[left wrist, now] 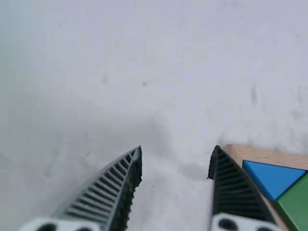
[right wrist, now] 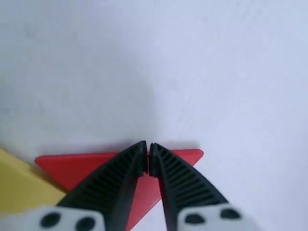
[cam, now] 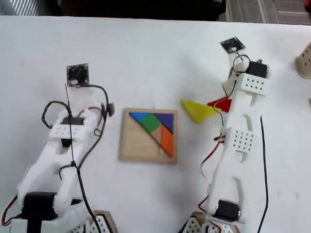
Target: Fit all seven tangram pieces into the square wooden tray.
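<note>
The square wooden tray lies in the middle of the table. In its far right part sit a blue, a green, a purple and an orange piece. A yellow triangle and a red triangle lie on the table right of the tray, touching each other. My right gripper is shut, its tips over the far edge of the red triangle, beside the yellow one. My left gripper stands open over bare table, just left of the tray's far left corner.
A pale wooden object sits at the table's right edge. Both arm bases stand at the near edge, with cables hanging beside them. The far strip of the table is bare white.
</note>
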You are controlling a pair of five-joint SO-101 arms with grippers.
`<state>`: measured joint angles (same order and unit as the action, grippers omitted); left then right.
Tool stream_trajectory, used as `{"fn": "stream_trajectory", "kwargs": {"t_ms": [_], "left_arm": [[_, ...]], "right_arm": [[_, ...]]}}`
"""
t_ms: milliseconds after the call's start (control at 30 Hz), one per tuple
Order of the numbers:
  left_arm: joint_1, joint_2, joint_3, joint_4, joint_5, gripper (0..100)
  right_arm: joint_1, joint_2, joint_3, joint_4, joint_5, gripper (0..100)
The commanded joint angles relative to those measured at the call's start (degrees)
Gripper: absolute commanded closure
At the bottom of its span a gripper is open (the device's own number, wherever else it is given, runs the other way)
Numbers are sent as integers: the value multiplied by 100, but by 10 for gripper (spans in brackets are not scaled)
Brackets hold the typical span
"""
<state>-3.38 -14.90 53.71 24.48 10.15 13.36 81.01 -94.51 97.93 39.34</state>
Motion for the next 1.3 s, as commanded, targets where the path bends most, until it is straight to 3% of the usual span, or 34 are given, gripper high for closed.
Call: {"fn": "stream_trajectory", "kwargs": {"t_ms": [0,233,633,867,967,1133,1267], "left_arm": [[84,13,-316,-193,-62,760],[84,13,-325,-193,-62,760],[84,13,-316,-193,-62,760],[75,13,-299,-193,-62,760],[75,13,-299,-193,-62,760],[75,13,-299,-193,-62,760],[66,13,-299,-193,-62,760]], "right_arm": [[338,-207,35,127,-35,979],[602,-462,738,136,431,979],[725,-3662,4985,-57,1213,979],[690,-3802,5354,-154,2998,974],[690,-3512,5301,-295,3103,966],[690,-3477,5336,-13,3174,827],[778,-3793,5582,48,3244,841]]}}
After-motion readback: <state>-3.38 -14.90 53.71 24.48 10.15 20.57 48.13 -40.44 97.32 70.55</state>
